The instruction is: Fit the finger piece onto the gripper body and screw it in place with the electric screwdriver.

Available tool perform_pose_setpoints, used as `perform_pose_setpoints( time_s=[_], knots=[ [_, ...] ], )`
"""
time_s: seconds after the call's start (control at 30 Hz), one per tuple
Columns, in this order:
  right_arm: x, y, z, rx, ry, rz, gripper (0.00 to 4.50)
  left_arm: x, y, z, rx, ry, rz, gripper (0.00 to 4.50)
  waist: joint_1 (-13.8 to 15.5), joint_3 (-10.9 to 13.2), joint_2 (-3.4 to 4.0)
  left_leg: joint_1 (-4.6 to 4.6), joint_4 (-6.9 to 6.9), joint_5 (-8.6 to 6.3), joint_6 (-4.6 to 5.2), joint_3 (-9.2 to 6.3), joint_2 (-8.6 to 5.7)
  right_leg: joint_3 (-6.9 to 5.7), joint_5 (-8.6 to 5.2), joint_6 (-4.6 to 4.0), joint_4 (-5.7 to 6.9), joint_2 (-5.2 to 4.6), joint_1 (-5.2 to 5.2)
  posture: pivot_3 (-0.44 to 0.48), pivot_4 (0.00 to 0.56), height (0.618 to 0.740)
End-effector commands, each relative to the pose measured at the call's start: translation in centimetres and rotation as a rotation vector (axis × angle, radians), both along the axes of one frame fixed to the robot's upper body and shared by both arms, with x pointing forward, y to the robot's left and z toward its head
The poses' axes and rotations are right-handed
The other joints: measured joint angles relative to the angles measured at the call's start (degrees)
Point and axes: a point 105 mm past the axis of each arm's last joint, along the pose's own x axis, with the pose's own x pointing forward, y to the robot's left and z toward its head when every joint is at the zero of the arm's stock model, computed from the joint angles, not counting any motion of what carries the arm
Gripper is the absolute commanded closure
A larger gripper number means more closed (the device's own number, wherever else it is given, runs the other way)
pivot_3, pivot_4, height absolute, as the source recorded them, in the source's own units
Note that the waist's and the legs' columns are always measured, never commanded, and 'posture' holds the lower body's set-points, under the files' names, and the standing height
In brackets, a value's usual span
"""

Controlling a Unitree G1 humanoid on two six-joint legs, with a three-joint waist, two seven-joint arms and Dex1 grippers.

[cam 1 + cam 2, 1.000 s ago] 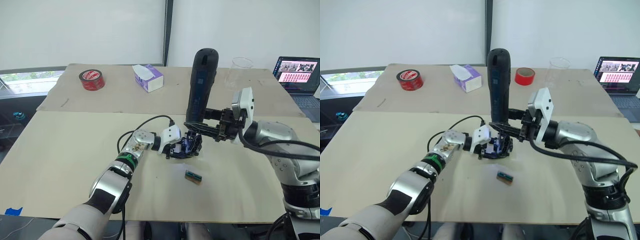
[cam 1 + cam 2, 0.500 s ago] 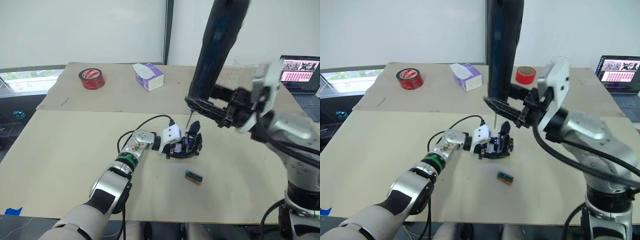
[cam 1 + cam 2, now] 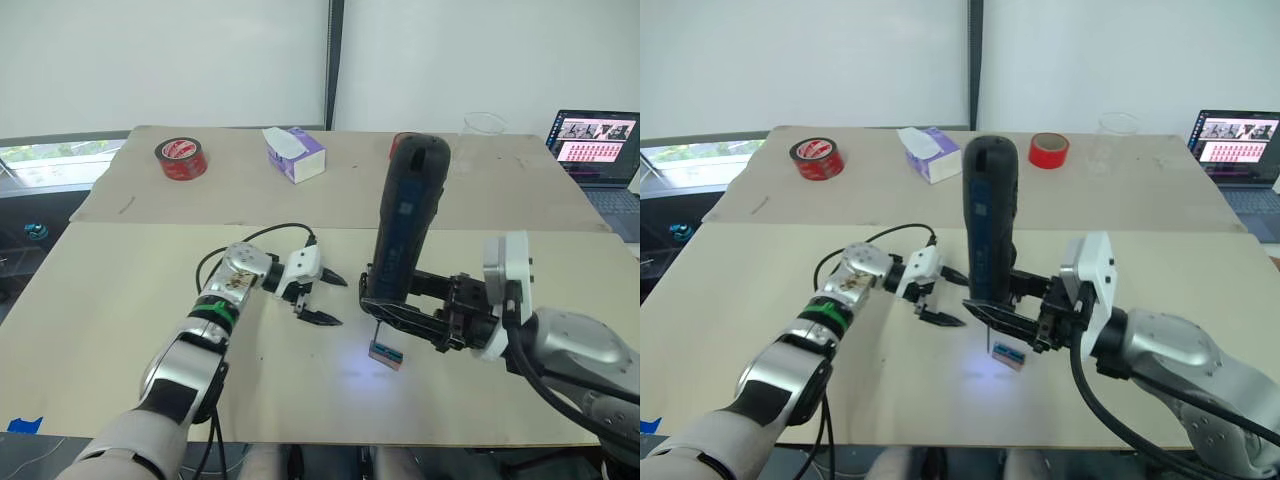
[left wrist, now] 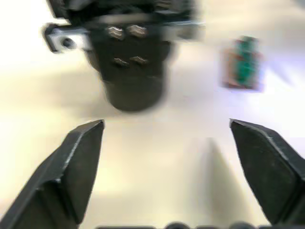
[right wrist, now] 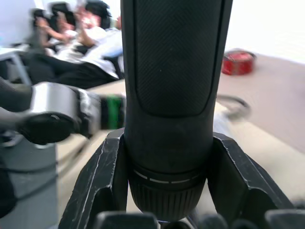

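Note:
My right gripper (image 3: 385, 310) is shut on the lower end of the electric screwdriver (image 3: 405, 215), a thick black cylinder held upright above the table. Its thin bit points down over a small green-and-brown block (image 3: 386, 354), and a white glow falls on the table beside that block. My left gripper (image 3: 320, 298) hovers just left of the screwdriver, open, with nothing between its fingers (image 4: 71, 167). The left wrist view looks at the gripper body and the block (image 4: 243, 62). The gripper body is mostly hidden behind the screwdriver in the eye views.
At the back of the table are a red tape roll (image 3: 175, 157), a purple-and-white tissue box (image 3: 296, 153), a second red tape roll (image 3: 1048, 150) and a clear cup (image 3: 483, 130). A laptop (image 3: 595, 140) stands at the far right. A black cable (image 3: 260, 235) loops behind my left wrist.
The right arm lifted the screwdriver high, then brought it down nearer, over the green-and-brown block. My left gripper drew back to the left and stands open. The gripper body is now mostly hidden behind the screwdriver.

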Motion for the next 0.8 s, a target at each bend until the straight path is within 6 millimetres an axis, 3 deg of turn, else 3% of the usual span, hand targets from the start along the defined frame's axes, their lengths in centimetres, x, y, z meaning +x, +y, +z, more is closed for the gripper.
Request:
perform_pose_setpoints(
  time_s=[0.03,0.17,0.4,0.8],
  knots=[
    [-0.9,-0.8,1.8,0.014,-0.157,-0.069,2.60,-2.9,-0.9,0.6,-0.023,0.019,-0.128,0.00,0.2,0.0,0.00,0.00,0.03,0.00,0.00,-0.04,0.00,0.01,-0.01,0.01,-0.01,0.00,0.04,0.000,0.150,0.740],
    [-0.5,-1.5,0.8,0.034,-0.173,-0.175,2.60,-4.6,-3.0,-0.2,-0.067,0.042,-0.156,0.00,0.8,0.0,0.00,-0.05,0.27,-0.04,0.07,-0.10,-0.02,0.02,-0.02,0.06,-0.01,0.02,0.09,0.000,0.150,0.740],
    [0.1,-1.9,-1.2,0.026,-0.159,-0.235,2.60,-4.7,-5.0,-1.1,-0.097,0.032,-0.118,0.00,0.4,0.0,-0.01,-0.02,0.27,-0.09,0.15,-0.09,-0.05,0.09,-0.06,0.16,0.01,0.06,0.11,0.000,0.150,0.740],
    [0.2,-0.9,-1.6,0.042,-0.177,-0.217,2.60,-4.4,-5.2,-1.7,-0.081,-0.009,-0.101,0.00,0.3,0.0,-0.01,-0.03,0.27,-0.09,0.15,-0.09,-0.05,0.08,-0.06,0.14,0.01,0.05,0.10,0.000,0.150,0.740]
  ],
)
